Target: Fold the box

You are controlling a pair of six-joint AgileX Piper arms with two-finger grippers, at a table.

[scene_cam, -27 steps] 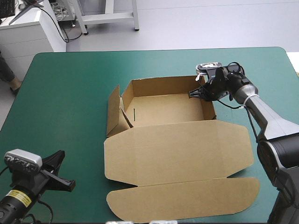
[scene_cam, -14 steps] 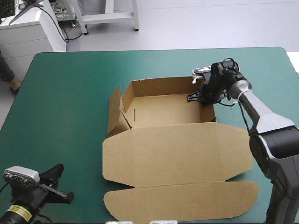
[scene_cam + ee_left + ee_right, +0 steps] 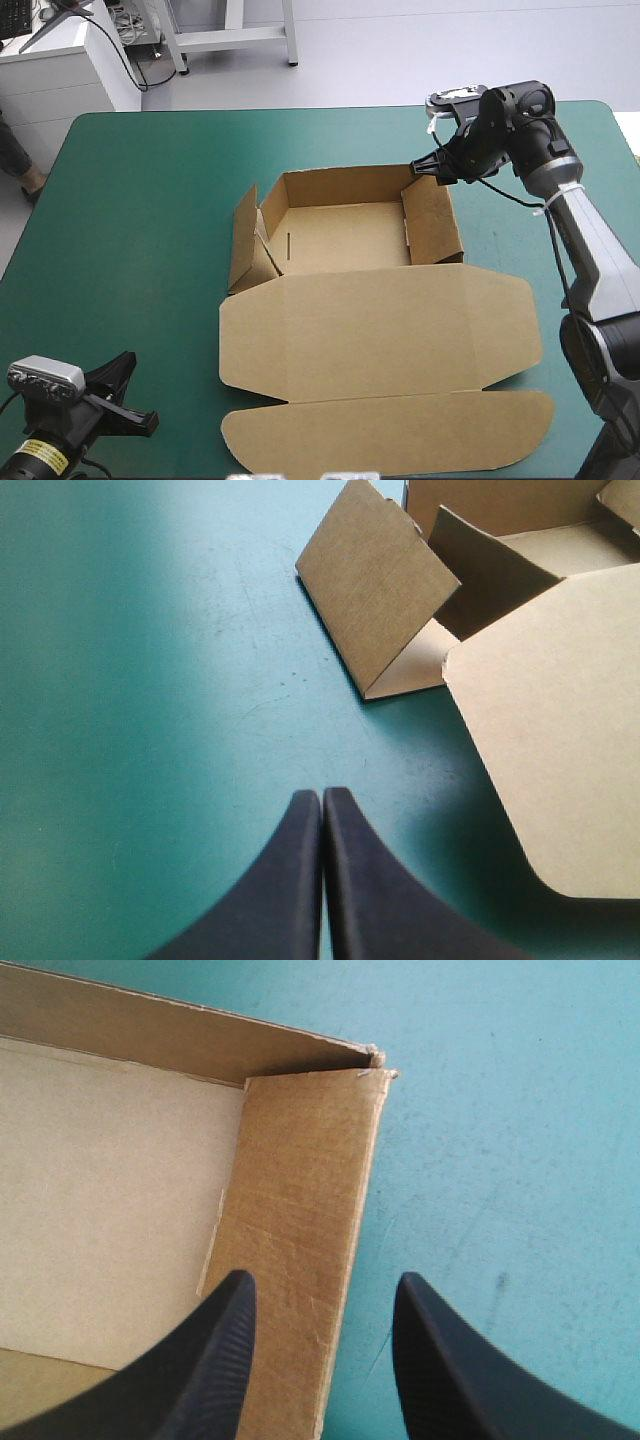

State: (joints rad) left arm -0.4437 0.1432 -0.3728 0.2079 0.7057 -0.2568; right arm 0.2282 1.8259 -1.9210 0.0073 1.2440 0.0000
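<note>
Now, box (image 3: 350,330) lid flat toward near edge, right gripper (image 3: 322,1285) spread, left gripper (image 3: 322,796) closed, empty.

The brown box (image 3: 350,240) sits mid-table as an open tray, walls up, lid lying flat toward the near edge.

Left gripper (image 3: 322,798): fingers pressed together into one point, arm low at the near side. Right gripper (image 3: 325,1282): fingers spread apart, arm stretched forward, wrist angled down.

A teal-green cover (image 3: 140,200) over the table (image 3: 575,125)
</note>
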